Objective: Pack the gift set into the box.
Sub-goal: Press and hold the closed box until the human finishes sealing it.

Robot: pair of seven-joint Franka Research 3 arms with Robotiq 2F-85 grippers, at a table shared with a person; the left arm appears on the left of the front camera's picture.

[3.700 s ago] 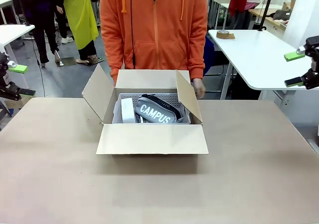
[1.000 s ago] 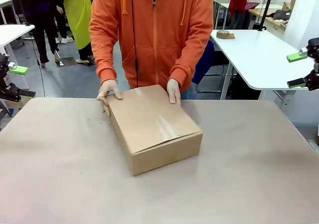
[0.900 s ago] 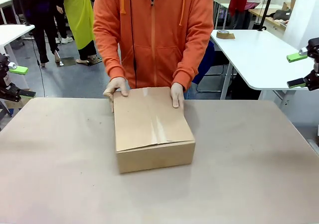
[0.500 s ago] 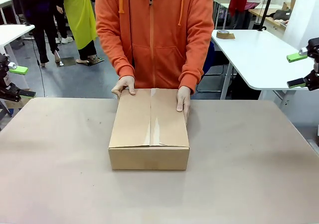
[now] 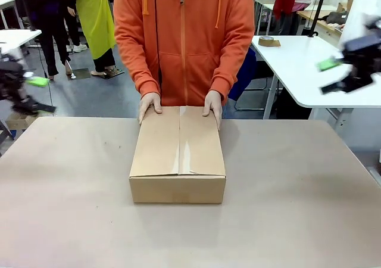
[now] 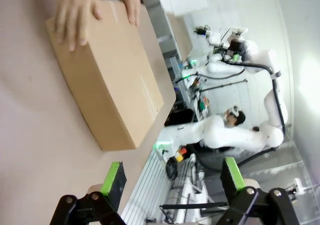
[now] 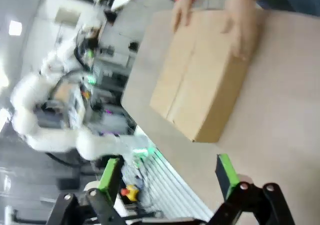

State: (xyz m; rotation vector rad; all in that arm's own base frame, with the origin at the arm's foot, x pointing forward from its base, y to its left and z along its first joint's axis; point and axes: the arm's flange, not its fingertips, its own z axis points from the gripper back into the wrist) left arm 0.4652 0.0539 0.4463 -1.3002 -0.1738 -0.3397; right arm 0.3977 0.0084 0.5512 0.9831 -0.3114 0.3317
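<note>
The box (image 5: pixel 178 153) lies shut in the middle of the table, its top flaps folded down. The gift set is hidden inside it. A person in an orange hoodie rests a hand (image 5: pixel 149 104) on each far corner of the lid. My left gripper (image 5: pixel 39 95) hangs open off the table's far left, motion-blurred. My right gripper (image 5: pixel 331 76) hangs open at the upper right, also blurred. The left wrist view looks past its open gripper (image 6: pixel 172 177) at the box (image 6: pixel 110 80) with the hands on it. The right wrist view has the open right gripper (image 7: pixel 167 172) and the box (image 7: pixel 205 85).
The brown table (image 5: pixel 297 208) has bare room on both sides of the box. A white table (image 5: pixel 297 71) with a tape roll (image 5: pixel 269 41) stands behind at the right. More people stand at the back left.
The person folded the flaps over the gift set, turned the box square and holds its far end. Both grippers have just swung inward toward the table.
</note>
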